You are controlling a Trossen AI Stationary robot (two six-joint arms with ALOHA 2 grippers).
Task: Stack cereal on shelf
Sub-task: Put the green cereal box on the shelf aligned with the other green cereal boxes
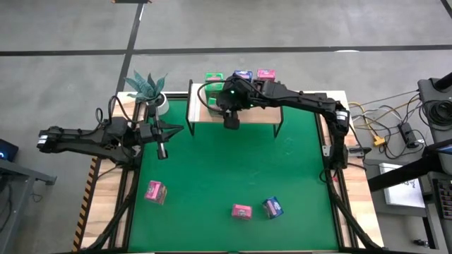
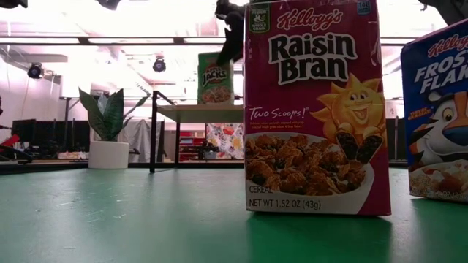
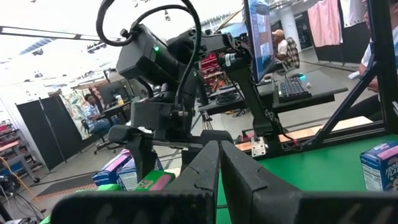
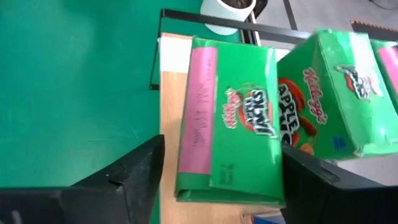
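High view, read from nine o'clock across: the left gripper (image 1: pixel 162 149) is seen parked near the potted plant (image 1: pixel 147 86), its jaws pressed fully together with nothing between them. On the bench (image 1: pixel 212 176), toward six o'clock, three boxes remain to be stacked: a pink box (image 1: pixel 155 191) at about seven o'clock, a second pink box (image 1: pixel 241 211) near six, and a blue box (image 1: pixel 272 207) touching or just beside it. At twelve o'clock stands the shelf (image 1: pixel 200 111), over which the right gripper (image 1: pixel 231 118) is held. Behind it, boxes in green, blue and pink are glimpsed at the shelf's far edge.

From the right wrist, the right jaws are seen spread wide on either side of a green box (image 4: pixel 227 152) standing upright on the wood plank; neither finger appears to press it, so it is judged released rather than held. A second green box (image 4: pixel 329 102) stands tilted just beside it.

The risk is judged to lie in the withdrawal: were the right gripper lifted at a slant, a finger could catch the upright box and drag it toward the plank's edge, or knock the neighbouring green box over
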